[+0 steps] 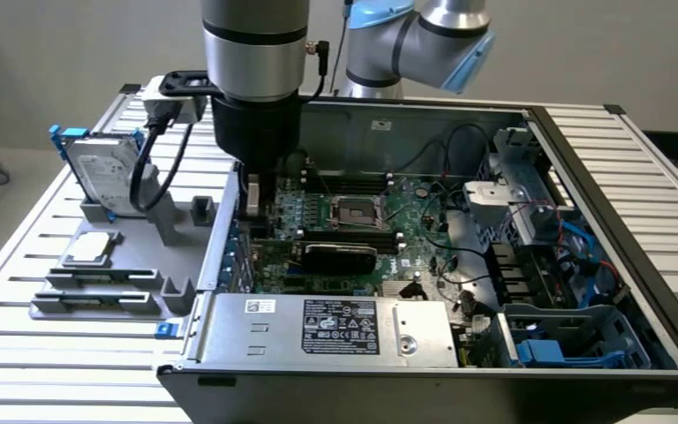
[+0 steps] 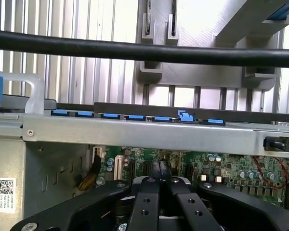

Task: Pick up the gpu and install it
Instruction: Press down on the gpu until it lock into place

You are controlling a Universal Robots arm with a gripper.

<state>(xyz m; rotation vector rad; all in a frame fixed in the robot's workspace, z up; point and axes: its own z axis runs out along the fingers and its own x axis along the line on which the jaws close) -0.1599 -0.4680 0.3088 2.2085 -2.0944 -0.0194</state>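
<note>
The gpu (image 1: 336,256), a small card with a black cooler face, stands on the green motherboard (image 1: 416,199) in the middle of the open computer case, just below the processor socket. My gripper (image 1: 250,216) hangs inside the case close to its wall on the exterior view's left, a short way left of the gpu. In the wrist view my black fingers (image 2: 149,192) are pressed together with nothing seen between them. The gripper (image 2: 159,166) sits low over the motherboard and faces the case's wall of blue slot clips (image 2: 135,117).
A grey parts holder (image 1: 116,265) lies left of the case, carrying a silver hard drive in a blue frame (image 1: 103,177), a processor (image 1: 92,247) and memory sticks (image 1: 92,281). The power supply (image 1: 327,327) fills the case's near side. Drive cages and cables (image 1: 551,238) crowd the right.
</note>
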